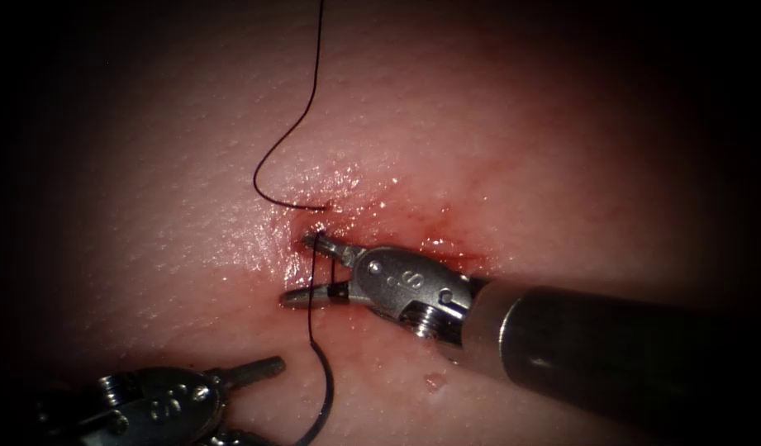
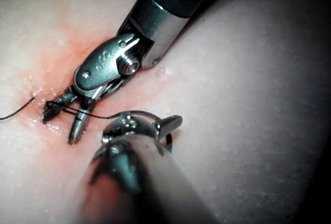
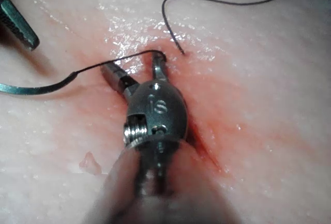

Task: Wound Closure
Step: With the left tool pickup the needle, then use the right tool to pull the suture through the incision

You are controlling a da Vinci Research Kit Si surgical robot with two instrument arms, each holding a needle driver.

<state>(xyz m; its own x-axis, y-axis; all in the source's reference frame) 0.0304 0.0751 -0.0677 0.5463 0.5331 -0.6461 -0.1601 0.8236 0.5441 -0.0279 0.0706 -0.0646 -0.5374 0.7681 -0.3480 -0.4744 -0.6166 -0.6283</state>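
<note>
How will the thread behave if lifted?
Probably floppy: the thread lies in loose curves on the tissue. Likely light and slippery, being thin and wet near the cut. The right tool, open around it, holds nothing; the needle lies outside the tissue by the left tool.

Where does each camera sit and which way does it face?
Endoscope: above and in front, facing the red cut in pork tissue; open right gripper straddles black thread, holding nothing; left gripper nearby.
Left wrist: on left arm, along its shaft; left gripper by curved steel needle, outside tissue.
Right wrist: on right arm, along its shaft at right gripper.
Shared: thread entering the cut.
</note>
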